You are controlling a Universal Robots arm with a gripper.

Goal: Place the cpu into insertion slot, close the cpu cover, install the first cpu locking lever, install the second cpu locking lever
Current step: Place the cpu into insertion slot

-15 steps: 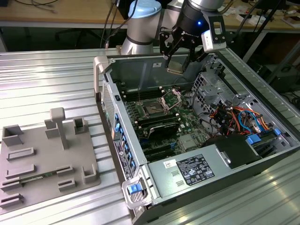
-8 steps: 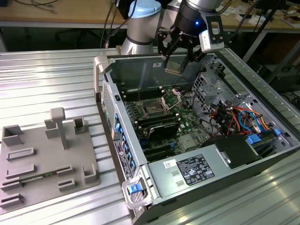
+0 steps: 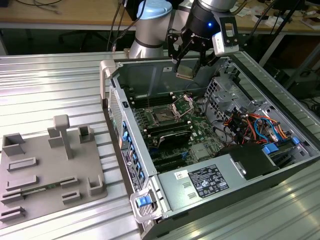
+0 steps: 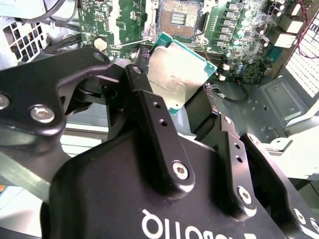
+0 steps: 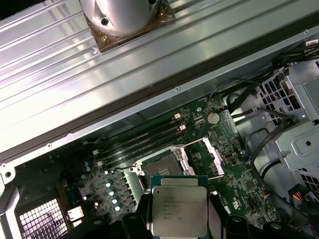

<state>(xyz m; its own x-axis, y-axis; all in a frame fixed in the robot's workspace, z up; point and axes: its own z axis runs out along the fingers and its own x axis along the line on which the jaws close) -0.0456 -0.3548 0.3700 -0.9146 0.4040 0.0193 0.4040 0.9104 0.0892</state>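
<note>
The cpu (image 4: pixel 177 74) is silver-grey with a green rim, the motherboard (image 5: pixel 239 181) green, the table (image 3: pixel 50 85) ribbed silver.

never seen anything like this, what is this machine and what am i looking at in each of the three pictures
This is a silver robot arm working over an open grey metal computer case that lies on a ribbed metal table. The exterior view comes from a camera off the arm. Both wrist views come from cameras riding on the arm, looking past its black claw. The claw is shut on a small flat square cpu chip with a silver-grey metal top, held in the air above the green circuit board. Below it is the small square dark insertion slot with a silver rim, empty, with its thin silver metal cpu cover standing open. On the exterior view's left lies a grey plastic holder tray.
</note>
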